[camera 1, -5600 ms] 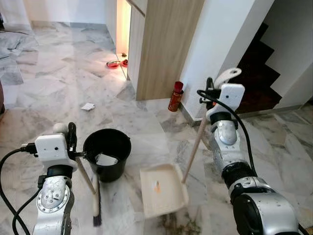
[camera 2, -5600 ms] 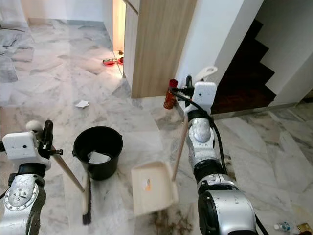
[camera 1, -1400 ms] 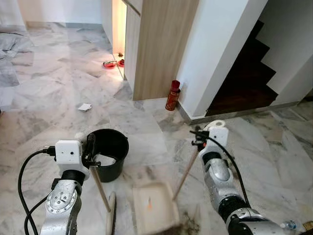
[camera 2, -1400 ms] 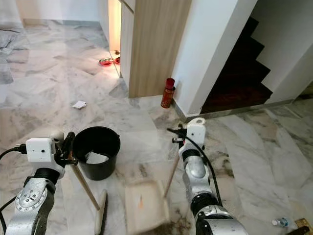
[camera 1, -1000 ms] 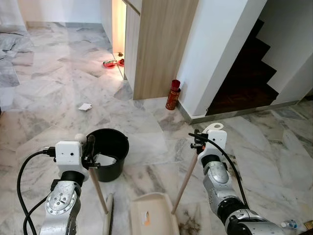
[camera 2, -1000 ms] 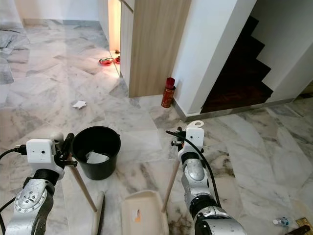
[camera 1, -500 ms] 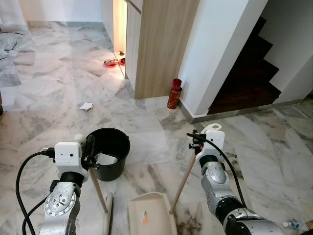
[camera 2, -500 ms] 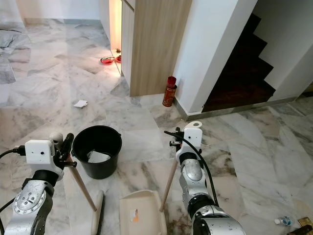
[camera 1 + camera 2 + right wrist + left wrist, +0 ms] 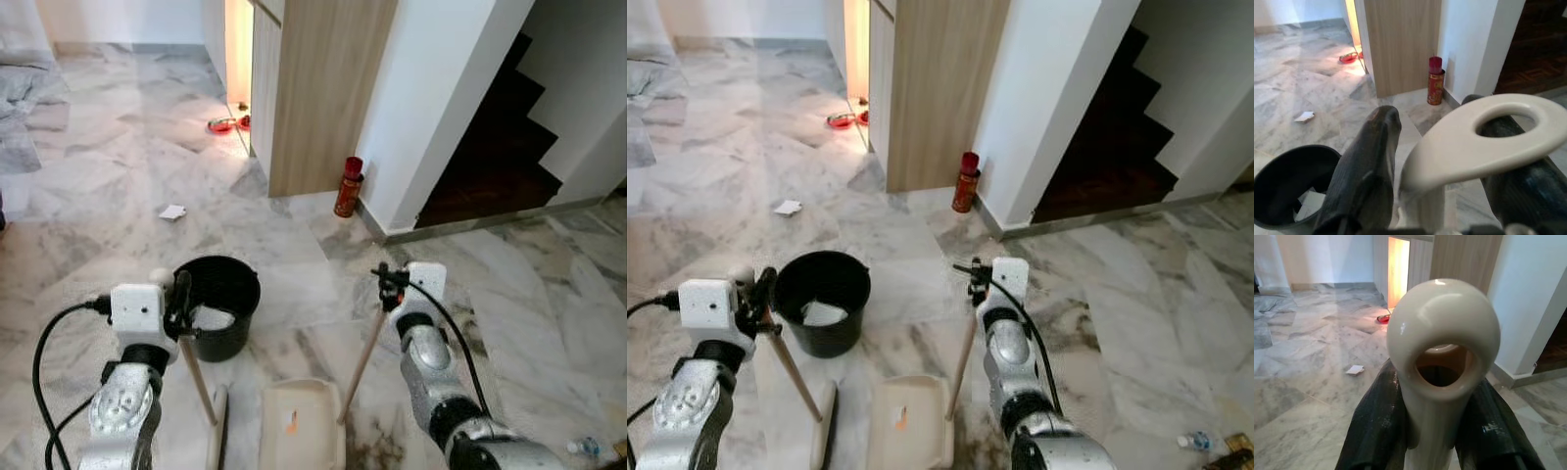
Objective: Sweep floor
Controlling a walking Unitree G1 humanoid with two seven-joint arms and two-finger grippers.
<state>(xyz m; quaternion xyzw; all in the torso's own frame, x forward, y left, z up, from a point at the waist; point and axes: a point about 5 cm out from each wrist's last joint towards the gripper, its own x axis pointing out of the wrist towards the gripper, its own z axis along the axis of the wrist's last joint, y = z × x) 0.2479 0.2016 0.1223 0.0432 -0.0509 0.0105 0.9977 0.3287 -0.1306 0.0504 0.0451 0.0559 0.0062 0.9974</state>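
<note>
Standing on the marble floor (image 9: 118, 206), a broom (image 9: 217, 427) rests beside a cream dustpan (image 9: 302, 428). The left hand (image 9: 179, 294) clamps the broom's stick, the right hand (image 9: 385, 284) is open around the dustpan's stick. A black bucket (image 9: 217, 305) sits just behind.

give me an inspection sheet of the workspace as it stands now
surface: marble floor, a dark dirt patch near the dustpan's front edge.
job's things: broom with wooden handle, head on the floor; cream dustpan flat on the floor, its handle rising to the right; black bucket behind them with something white inside.
clutter: white scrap of paper on the floor; red can by the wall corner; red items near the lit doorway; small bottle at far right.
end effectors: left end effector shut on the broom handle; right end effector open around the dustpan handle.
cables: black cables looping along both arms.
surroundings: wooden cabinet, white wall, dark staircase.
</note>
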